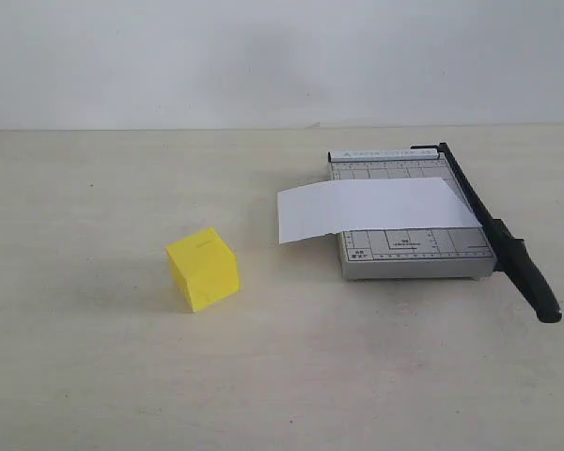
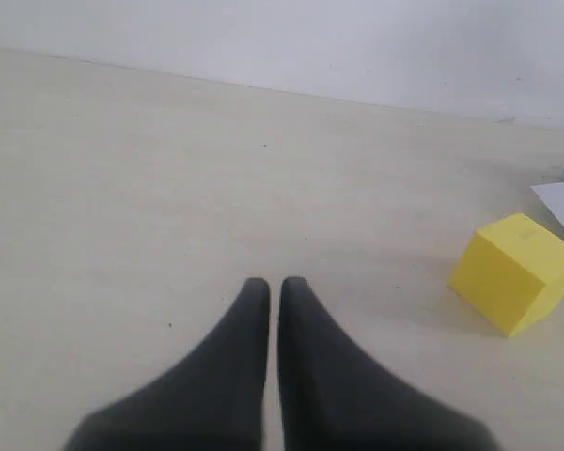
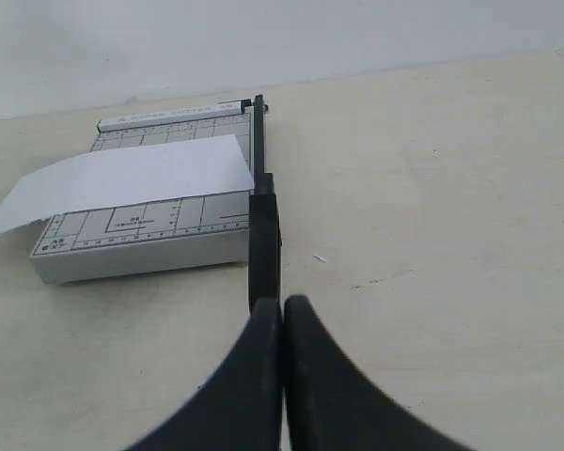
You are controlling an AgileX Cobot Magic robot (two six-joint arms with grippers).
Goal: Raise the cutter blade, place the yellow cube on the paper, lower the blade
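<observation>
The yellow cube point(image 1: 203, 269) sits on the table, left of the grey cutter base point(image 1: 409, 252). The white paper point(image 1: 376, 208) lies across the base and overhangs its left side. The black cutter blade point(image 1: 503, 240) lies lowered along the base's right edge, handle end toward the front. Neither gripper shows in the exterior view. My left gripper point(image 2: 274, 284) is shut and empty over bare table, with the cube point(image 2: 515, 272) well off to one side. My right gripper point(image 3: 283, 303) is shut and empty, just short of the blade's handle point(image 3: 264, 246).
A pale wall point(image 1: 282, 56) stands behind the beige table point(image 1: 94, 376). Only the cutter, the paper and the cube stand on the table.
</observation>
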